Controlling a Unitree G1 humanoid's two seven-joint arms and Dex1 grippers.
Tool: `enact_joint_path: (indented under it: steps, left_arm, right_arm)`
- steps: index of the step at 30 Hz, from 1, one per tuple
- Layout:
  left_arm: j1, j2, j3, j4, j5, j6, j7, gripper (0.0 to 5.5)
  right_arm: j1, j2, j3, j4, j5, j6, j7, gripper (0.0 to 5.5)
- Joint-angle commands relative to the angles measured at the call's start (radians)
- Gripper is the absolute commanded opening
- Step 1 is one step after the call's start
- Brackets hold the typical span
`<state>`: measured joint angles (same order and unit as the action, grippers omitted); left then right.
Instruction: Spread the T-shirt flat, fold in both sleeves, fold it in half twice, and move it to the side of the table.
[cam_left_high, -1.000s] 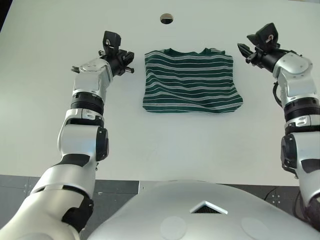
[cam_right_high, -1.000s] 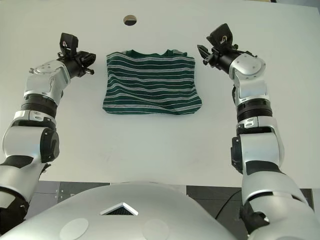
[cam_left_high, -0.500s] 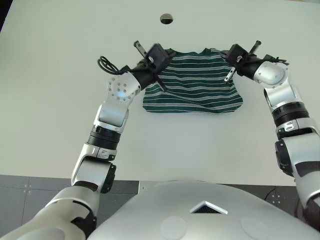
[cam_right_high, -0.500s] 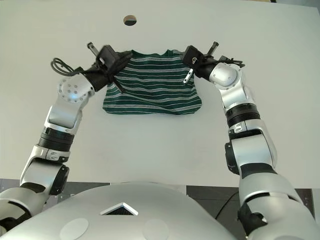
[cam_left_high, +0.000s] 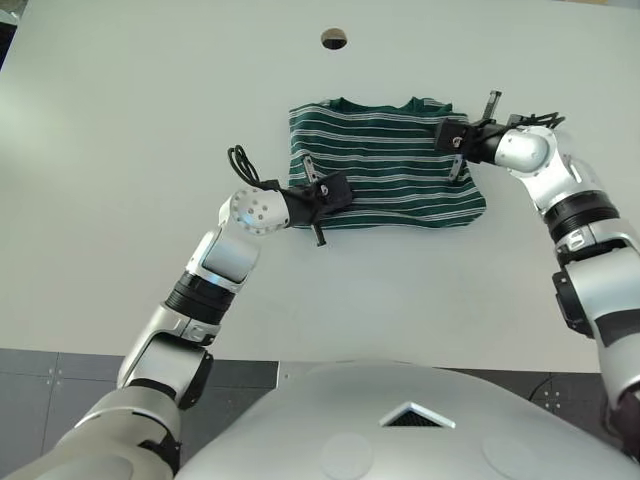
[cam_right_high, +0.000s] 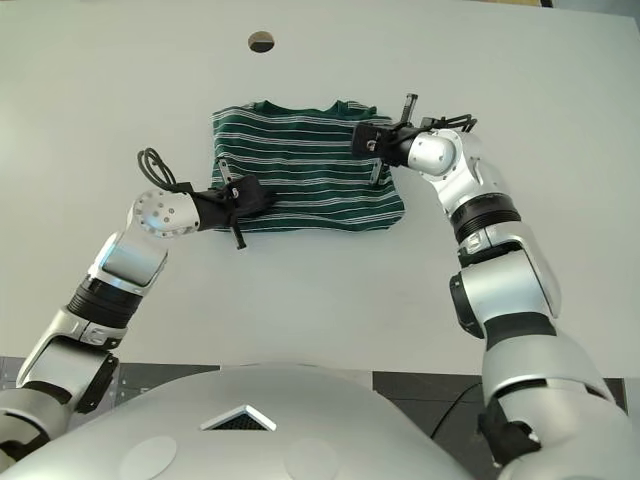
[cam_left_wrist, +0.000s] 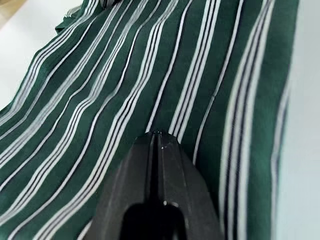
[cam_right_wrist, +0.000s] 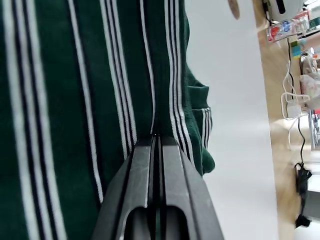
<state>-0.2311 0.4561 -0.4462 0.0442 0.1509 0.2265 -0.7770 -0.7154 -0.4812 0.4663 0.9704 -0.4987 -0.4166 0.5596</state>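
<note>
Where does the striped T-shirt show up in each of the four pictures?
Left eye view: T-shirt upper middle, just right of centre.
Right eye view: T-shirt upper middle, just left of centre.
Left wrist view: T-shirt close up, table alongside.
Right wrist view: T-shirt close up, table alongside.
Shared landmark: the white table around it.

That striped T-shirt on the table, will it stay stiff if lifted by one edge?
Probably not: the T-shirt lies soft with rippled edges, so it should droop. Looks light; pushed, it would likely bunch on the smooth table.
</note>
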Motion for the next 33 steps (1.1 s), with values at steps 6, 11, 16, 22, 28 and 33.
enact_joint_path:
  steps: [6, 11, 16, 22, 28, 33]
  left_arm:
    - [-0.043, 0.111, 0.010, 0.139, 0.049, -0.122, -0.051, 0.14]
    - [-0.064, 0.099, 0.018, 0.178, 0.042, -0.225, -0.041, 0.14]
    - [-0.082, 0.058, 0.037, 0.214, 0.042, -0.340, 0.014, 0.14]
    - [-0.086, 0.045, 0.099, 0.191, 0.002, -0.397, 0.039, 0.14]
    - [-0.011, 0.090, 0.243, 0.067, -0.139, -0.398, 0.019, 0.14]
    - [0.132, 0.169, 0.271, -0.062, -0.126, -0.459, 0.003, 0.14]
  right_arm:
    - [0.362, -0.304, 0.038, -0.667, 0.198, 0.082, 0.508, 0.10]
    - [0.531, -0.339, 0.047, -1.090, 0.431, 0.296, 0.662, 0.10]
    - [0.568, -0.281, 0.098, -1.212, 0.426, 0.380, 0.669, 0.10]
    - [0.552, -0.275, -0.017, -1.188, 0.472, 0.387, 0.603, 0.10]
    - [0.525, -0.274, -0.228, -1.185, 0.582, 0.317, 0.510, 0.10]
    - [0.514, -0.350, -0.204, -1.037, 0.307, 0.075, 0.407, 0.10]
